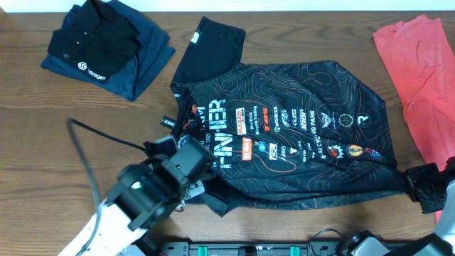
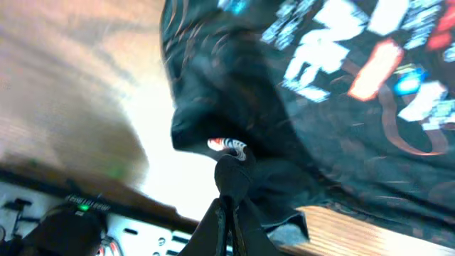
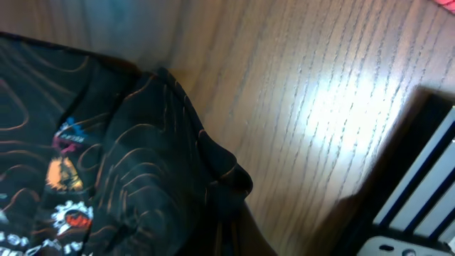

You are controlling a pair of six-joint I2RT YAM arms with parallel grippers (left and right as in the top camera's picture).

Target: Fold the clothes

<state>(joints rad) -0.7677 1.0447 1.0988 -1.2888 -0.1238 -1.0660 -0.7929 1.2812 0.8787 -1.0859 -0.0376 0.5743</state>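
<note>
Both grippers are closed on cloth at the near side of the table (image 1: 43,142). In the overhead view, the left gripper (image 1: 186,165) sits over the near-left part of the jersey (image 1: 298,135), close to the collar and the lower sleeve. The right gripper (image 1: 421,186) is at the near-right corner of the hem. The jersey lies almost flat between them with the logos facing up and its other sleeve pointing to the far side. I judge that the two arms hold opposite ends of the near edge so that this edge can be carried across for a first fold. The black polo (image 1: 92,43) on its dark pile and the coral-red garment (image 1: 419,78) lie apart at the far corners, out of the way.

In the left wrist view, the fingers (image 2: 231,178) are pressed together on a small ridge of black fabric. The cloth rises high off the wood there, and the printed part of the jersey hangs just behind and to the right of the tips.

In the right wrist view, the fingertips themselves are hardly visible at the bottom edge. The hem corner is gathered into a point that runs down into them, so I judge that they are clamped on it. Bare wood lies to the right of this corner.
</note>
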